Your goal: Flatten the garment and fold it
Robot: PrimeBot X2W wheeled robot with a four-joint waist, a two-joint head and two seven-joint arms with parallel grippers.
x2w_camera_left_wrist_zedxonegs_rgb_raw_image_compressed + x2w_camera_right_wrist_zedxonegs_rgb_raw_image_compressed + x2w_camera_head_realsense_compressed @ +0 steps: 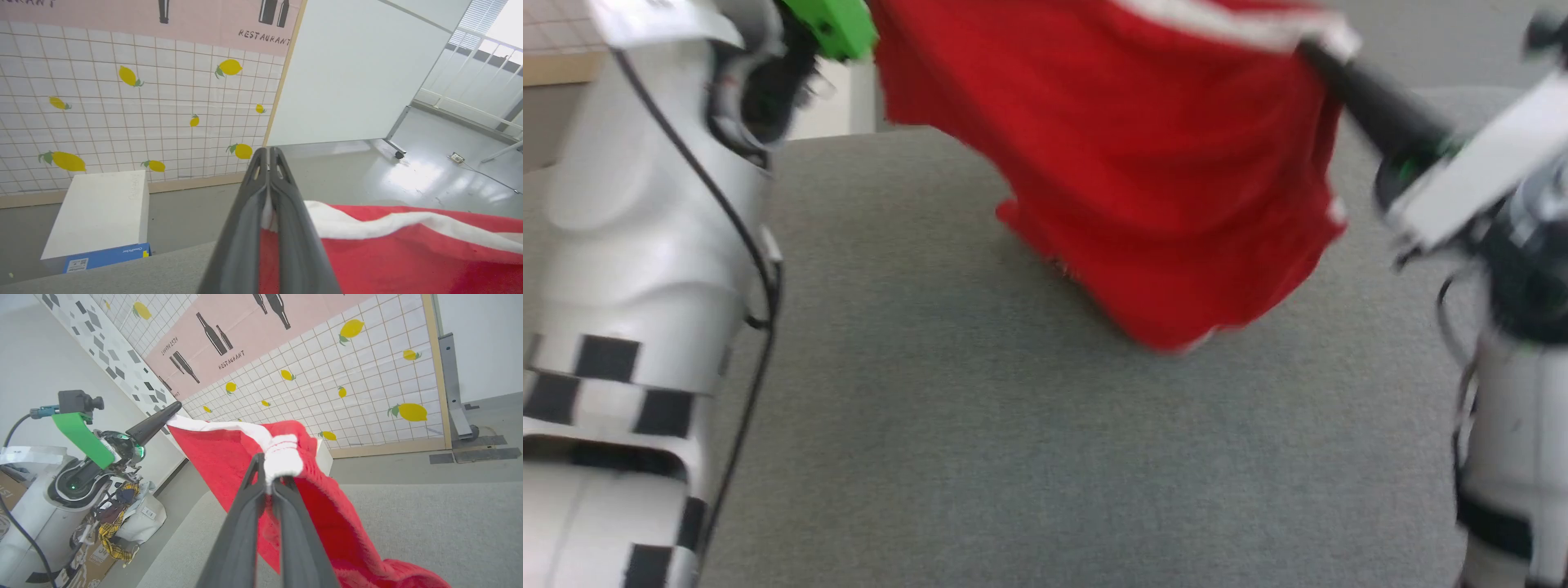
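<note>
The garment [1143,163] hangs as a red sheet between the two arms, filling the head view from 12 to 2 o'clock. Its lowest corner sags to about 5 o'clock of the cloth, and blur hides whether it touches the grey surface [931,425]. The left pincer [269,154] is clamped shut on the white band [367,224]. The right pincer [270,477] is closed on a bunched wad of that same band.

That wad looks like the weak point. A thick, rolled grip may slip under tension, or leave a twisted corner once the cloth is laid down. The sagging corner could also tuck under itself if the sheet is lowered before being drawn taut, which would trap a crease.

The surface's far edge runs at 11 o'clock, close behind the cloth, with a white box [98,212] on the floor past it. Laying toward there risks overhang. Toward 6 o'clock the surface is bare and wide, which seems the better place to lay the garment.
</note>
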